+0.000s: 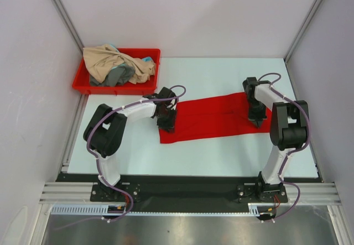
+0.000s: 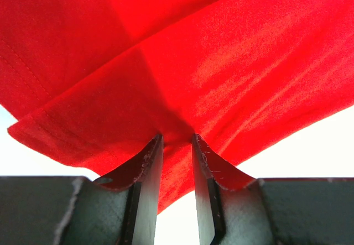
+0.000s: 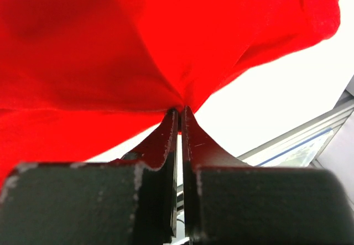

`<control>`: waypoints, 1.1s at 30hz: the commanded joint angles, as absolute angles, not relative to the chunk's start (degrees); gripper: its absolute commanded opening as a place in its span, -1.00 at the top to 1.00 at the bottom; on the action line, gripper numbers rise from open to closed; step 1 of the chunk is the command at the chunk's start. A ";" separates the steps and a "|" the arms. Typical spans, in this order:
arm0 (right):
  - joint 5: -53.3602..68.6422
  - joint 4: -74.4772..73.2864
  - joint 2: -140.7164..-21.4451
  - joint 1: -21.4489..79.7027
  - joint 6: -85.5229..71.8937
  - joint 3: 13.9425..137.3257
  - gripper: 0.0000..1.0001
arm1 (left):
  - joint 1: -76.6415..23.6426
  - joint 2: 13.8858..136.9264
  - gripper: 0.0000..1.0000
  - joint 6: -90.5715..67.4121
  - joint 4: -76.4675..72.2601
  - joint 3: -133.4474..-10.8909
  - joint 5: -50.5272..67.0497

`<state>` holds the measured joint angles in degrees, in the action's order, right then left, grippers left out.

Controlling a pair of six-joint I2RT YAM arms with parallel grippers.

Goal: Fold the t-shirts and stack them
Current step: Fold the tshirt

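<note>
A bright red t-shirt (image 1: 213,118) lies as a long strip across the middle of the white table. My left gripper (image 1: 166,126) is at its left end. In the left wrist view the left gripper (image 2: 177,137) is open, tips on the red t-shirt (image 2: 221,51), with a fold of cloth in the gap between the fingers. My right gripper (image 1: 258,122) is at the shirt's right end. In the right wrist view the right gripper (image 3: 180,109) is shut on a pinch of the red t-shirt (image 3: 110,46), which puckers toward the tips. A beige t-shirt (image 1: 110,60) and a grey t-shirt (image 1: 119,76) lie crumpled in a tray.
The red plastic tray (image 1: 116,90) stands at the table's back left corner, close to the left arm's elbow. White walls close the back and both sides. A metal rail (image 1: 182,192) with the arm bases runs along the near edge.
</note>
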<state>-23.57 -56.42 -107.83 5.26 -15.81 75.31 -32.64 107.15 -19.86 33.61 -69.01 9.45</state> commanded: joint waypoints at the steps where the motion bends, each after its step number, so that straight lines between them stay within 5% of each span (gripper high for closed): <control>1: -24.00 -57.22 -104.50 5.98 -16.17 73.74 1.00 | -33.05 106.44 0.34 -19.16 34.19 -67.15 11.43; 11: -20.04 -56.77 -106.36 6.15 -18.10 73.83 0.72 | -33.05 105.38 0.33 -18.90 34.63 -66.36 10.81; 16: -17.33 -58.36 -101.96 3.35 -20.47 75.32 0.18 | -33.05 103.28 0.31 -18.55 36.56 -67.32 9.49; 18: -14.35 -57.66 -99.25 0.45 -22.57 75.32 0.13 | -33.05 101.43 0.28 -18.11 38.22 -68.63 8.18; 25: 2.60 -45.02 -87.21 -19.05 -36.79 61.30 -0.46 | -32.96 96.16 0.16 -16.70 41.75 -72.60 4.92; 33: 8.00 -26.75 -82.70 -27.42 -45.79 47.91 -0.56 | -32.96 93.69 0.13 -16.44 41.40 -71.29 5.28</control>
<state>4.05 -37.39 -84.40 -26.35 -40.73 50.04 -32.77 96.09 -17.87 41.06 -71.44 6.13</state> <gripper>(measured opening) 0.775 0.433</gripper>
